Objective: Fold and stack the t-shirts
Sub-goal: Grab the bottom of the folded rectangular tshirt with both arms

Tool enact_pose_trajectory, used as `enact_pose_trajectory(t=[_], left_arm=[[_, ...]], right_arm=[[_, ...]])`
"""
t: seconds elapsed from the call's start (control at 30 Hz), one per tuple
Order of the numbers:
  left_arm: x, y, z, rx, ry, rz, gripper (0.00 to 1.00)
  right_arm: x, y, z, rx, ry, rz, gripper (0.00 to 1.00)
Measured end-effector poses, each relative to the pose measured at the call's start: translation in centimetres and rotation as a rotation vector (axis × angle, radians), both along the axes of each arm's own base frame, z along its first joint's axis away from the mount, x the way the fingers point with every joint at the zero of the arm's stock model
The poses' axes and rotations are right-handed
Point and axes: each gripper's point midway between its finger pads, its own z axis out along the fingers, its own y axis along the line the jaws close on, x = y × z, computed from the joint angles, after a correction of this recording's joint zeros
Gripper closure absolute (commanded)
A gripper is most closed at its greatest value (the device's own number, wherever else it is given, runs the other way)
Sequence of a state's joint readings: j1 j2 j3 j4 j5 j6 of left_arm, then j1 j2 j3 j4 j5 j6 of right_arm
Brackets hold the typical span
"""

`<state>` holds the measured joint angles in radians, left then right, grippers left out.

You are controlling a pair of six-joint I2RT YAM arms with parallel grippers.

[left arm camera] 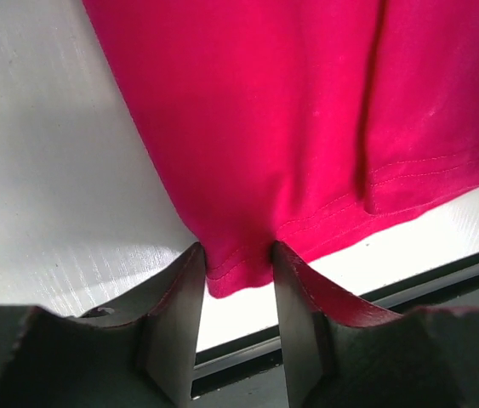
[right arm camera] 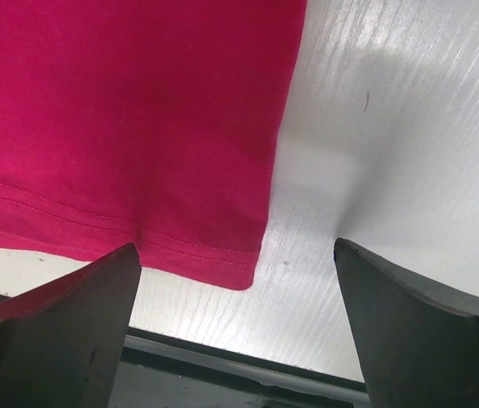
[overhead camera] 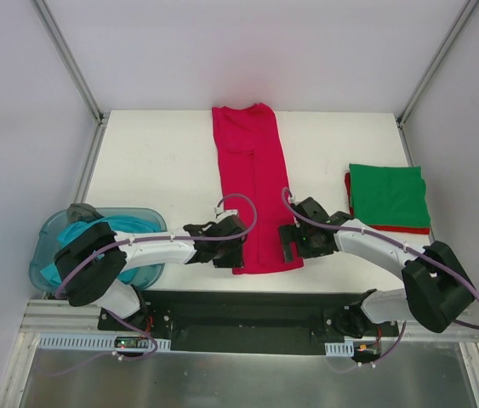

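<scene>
The crimson t-shirt (overhead camera: pixel 252 183), folded long, is lying down the middle of the white table (overhead camera: pixel 154 161); the left gripper (left arm camera: pixel 235 255) is closing on its near left hem corner; the right gripper (right arm camera: pixel 237 255) is standing spread wide over its near right corner; a green t-shirt (overhead camera: pixel 385 195) is lying folded at the right; a teal t-shirt (overhead camera: pixel 71 231) is sitting in the blue tub (overhead camera: pixel 39 246).

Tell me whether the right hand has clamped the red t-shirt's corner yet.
No: the right hand is wide open, and the red t-shirt has its corner lying loose between the fingers.
</scene>
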<state>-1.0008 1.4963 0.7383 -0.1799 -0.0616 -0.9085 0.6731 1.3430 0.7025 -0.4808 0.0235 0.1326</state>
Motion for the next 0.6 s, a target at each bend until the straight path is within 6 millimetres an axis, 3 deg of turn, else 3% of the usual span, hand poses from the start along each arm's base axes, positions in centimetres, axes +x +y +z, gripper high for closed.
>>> enact_pose_trajectory(t=[0.13,0.2,0.33,0.6], left_arm=[[-0.1,0.01,-0.21,0.001,0.012,0.019,0.86],[-0.13,0.02,-0.27,0.001,0.017,0.027,1.0],[-0.14,0.0,-0.31,-0.001,0.023,0.04,1.0],[-0.17,0.1,-0.4,0.001,0.024,0.044,1.0]], right_arm=[[0.03,0.05,0.0,0.002,-0.001,0.0,0.04],[-0.03,0.06,-0.13,-0.002,0.003,0.002,0.05],[-0.34,0.16,-0.58,-0.021,0.013,0.017,0.06],[-0.34,0.11,-0.85,-0.072,-0.006,0.019,0.2]])
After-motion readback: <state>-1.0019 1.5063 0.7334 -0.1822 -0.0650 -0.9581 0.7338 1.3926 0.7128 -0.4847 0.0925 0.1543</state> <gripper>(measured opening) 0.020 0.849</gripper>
